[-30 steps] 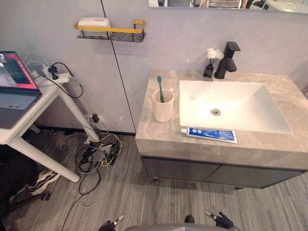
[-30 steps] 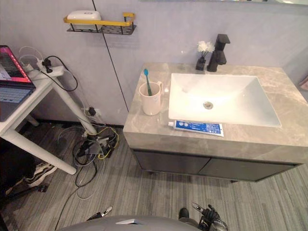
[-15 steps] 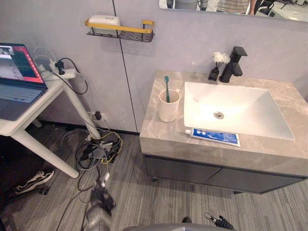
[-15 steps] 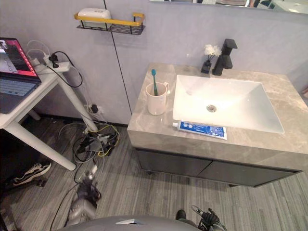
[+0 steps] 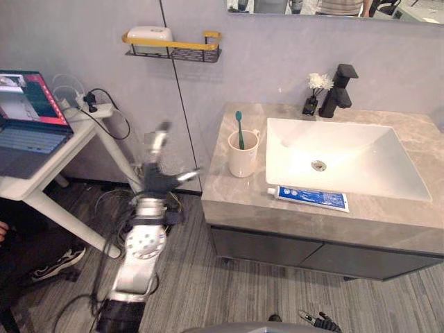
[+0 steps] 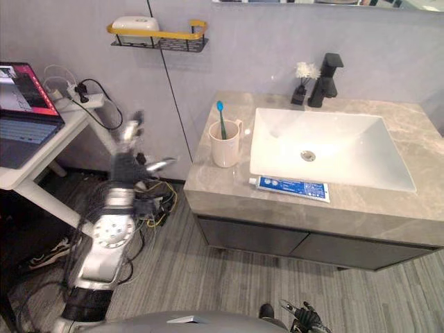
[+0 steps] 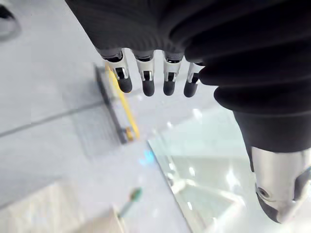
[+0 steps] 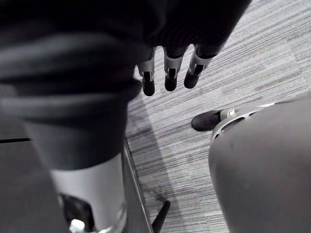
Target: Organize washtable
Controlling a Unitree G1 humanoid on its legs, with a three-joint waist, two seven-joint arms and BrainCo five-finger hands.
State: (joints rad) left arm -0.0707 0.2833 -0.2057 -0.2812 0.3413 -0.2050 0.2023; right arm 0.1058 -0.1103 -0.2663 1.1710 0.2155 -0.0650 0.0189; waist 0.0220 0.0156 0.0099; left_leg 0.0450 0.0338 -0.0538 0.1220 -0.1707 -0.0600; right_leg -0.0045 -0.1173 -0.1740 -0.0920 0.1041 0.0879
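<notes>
Right hand (image 8: 168, 73) hangs low over the floor, fingers relaxed, empty. Left hand (image 5: 161, 177) has come up from floor level within the last second. It now sits just off the worktop's (image 5: 225, 198) left edge, fingers spread, holding nothing. Toothpaste tube (image 5: 310, 198) lies along the front edge, untouched. Cup (image 5: 241, 154) with toothbrush (image 5: 239, 128) stands by the left edge. I judge the reach has only begun.

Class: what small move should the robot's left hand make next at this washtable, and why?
Probably reach the left hand rightward over the countertop toward the toothpaste tube. The hand is open and empty, short of it, and the tube lies loose before the sink while the toothbrush already stands in its cup.
</notes>
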